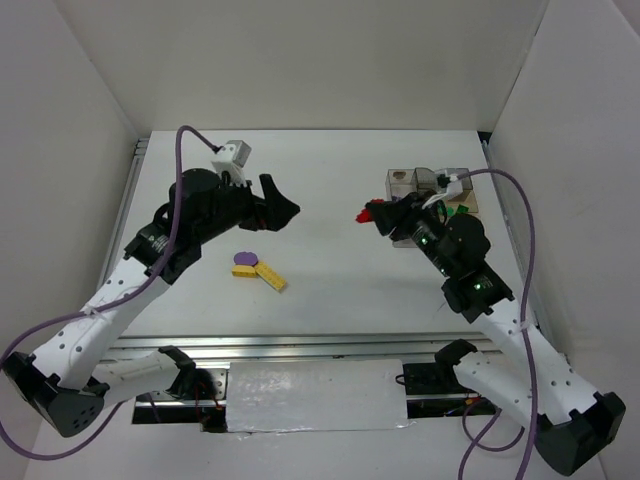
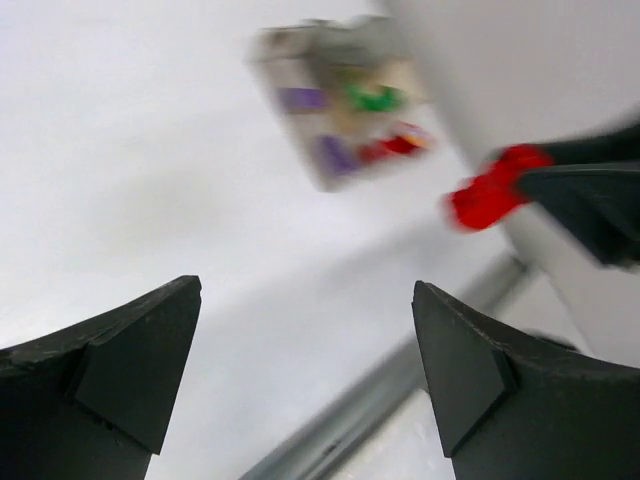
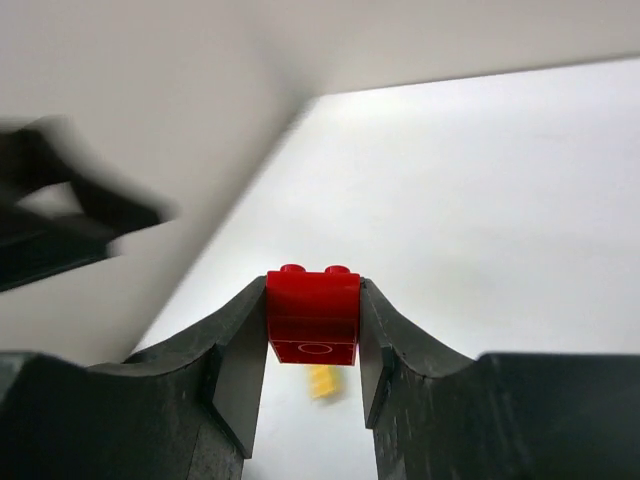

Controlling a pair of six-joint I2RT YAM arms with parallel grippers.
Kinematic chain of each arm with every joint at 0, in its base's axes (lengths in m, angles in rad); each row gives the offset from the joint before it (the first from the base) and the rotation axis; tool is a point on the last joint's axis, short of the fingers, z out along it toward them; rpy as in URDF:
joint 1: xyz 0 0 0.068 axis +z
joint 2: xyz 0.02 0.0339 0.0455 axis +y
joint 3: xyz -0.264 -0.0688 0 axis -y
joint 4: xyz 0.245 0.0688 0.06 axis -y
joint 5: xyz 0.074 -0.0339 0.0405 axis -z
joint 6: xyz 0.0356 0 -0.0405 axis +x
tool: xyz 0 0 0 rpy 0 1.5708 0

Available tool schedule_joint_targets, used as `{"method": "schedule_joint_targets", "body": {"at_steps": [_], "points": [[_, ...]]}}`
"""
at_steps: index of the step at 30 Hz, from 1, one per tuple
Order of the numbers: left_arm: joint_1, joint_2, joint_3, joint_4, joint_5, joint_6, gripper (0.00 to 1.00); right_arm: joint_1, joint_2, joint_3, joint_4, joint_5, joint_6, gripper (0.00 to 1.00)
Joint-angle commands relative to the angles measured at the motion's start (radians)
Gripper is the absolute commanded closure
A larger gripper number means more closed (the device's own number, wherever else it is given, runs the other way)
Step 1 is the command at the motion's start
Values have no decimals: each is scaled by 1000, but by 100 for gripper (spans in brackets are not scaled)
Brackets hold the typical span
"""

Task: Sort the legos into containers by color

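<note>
The red lego [image 3: 312, 315] is clamped in my right tool [image 3: 313, 288], held above the worktop [image 1: 330, 180], just left of the container [image 1: 395, 180]. The container stands at the far right, with purple, green and red pieces inside. My left tool [image 2: 305, 288] is wide open and holds nothing. Near it, a purple lego [image 1: 246, 259] and yellow legos [image 1: 270, 277] lie together on the worktop.

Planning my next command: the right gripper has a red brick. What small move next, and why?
Probably swing the right gripper toward the tray: it grips the red brick in the air, short of the tray, and the blurred left wrist view shows red pieces in one compartment there.
</note>
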Motion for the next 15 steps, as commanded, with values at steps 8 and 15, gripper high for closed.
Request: {"method": "schedule_joint_targets", "body": {"at_steps": [8, 15], "points": [[11, -60, 69, -453, -576, -20, 0, -537, 325, 141, -327, 526, 156, 100], [16, -83, 5, -425, -560, -5, 1, -643, 561, 207, -274, 485, 176, 98]]}}
